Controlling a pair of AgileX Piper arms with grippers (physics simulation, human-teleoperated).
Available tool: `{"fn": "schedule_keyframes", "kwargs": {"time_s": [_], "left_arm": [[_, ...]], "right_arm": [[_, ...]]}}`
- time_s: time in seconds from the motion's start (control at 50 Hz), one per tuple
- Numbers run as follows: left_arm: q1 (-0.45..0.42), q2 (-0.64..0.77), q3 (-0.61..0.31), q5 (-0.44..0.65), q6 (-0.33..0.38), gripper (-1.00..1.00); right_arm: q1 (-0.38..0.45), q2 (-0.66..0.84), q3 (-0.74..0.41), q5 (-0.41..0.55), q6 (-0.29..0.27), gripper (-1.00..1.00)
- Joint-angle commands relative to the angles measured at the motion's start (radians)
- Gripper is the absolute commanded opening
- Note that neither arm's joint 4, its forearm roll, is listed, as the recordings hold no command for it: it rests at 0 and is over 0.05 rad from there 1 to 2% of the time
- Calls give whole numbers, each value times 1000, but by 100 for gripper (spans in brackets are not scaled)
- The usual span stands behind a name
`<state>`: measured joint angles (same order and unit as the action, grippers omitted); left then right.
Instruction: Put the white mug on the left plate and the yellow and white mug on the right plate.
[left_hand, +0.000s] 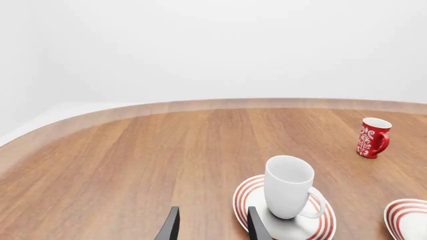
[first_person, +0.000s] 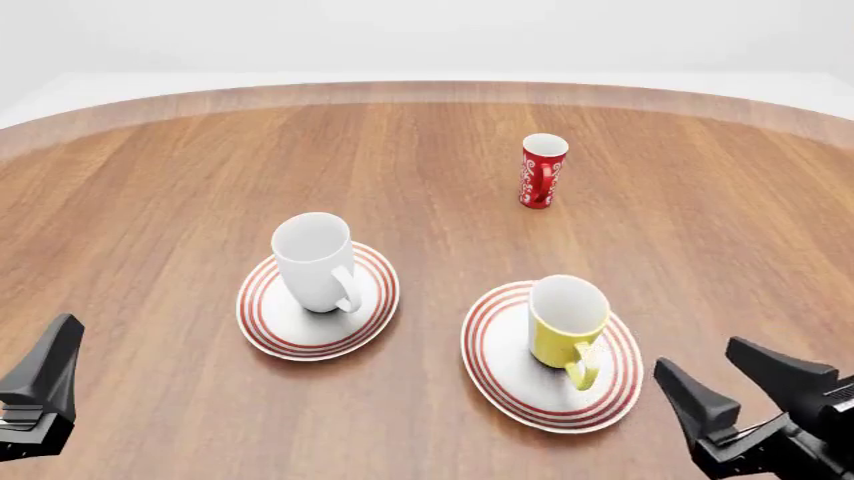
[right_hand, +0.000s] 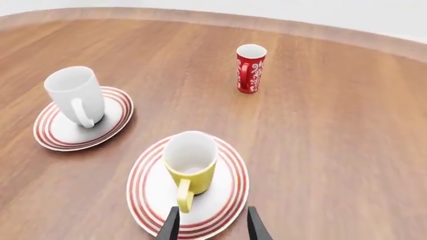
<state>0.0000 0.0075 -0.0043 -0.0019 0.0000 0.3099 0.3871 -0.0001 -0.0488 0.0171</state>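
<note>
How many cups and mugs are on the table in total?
3. The white mug stands on the left plate, the yellow and white mug on the right plate, the red cup farther back on the table.

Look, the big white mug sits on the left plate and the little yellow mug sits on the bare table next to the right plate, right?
Not quite. The small yellow and white mug stands on the right red-ringed white plate, not on the bare table. The front view shows it. The large glossy white mug does sit on the left red-ringed white plate.
</note>
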Motion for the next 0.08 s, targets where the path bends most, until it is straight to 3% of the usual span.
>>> {"fn": "schedule_keyframes", "kwargs": {"time_s": [0.02,0.08], "left_arm": [[0,0,0,0,0,100],[0,0,0,0,0,100]], "right_arm": [[-41,-200,0,178,-1,100],[-51,-223,0,196,2,100]]}}
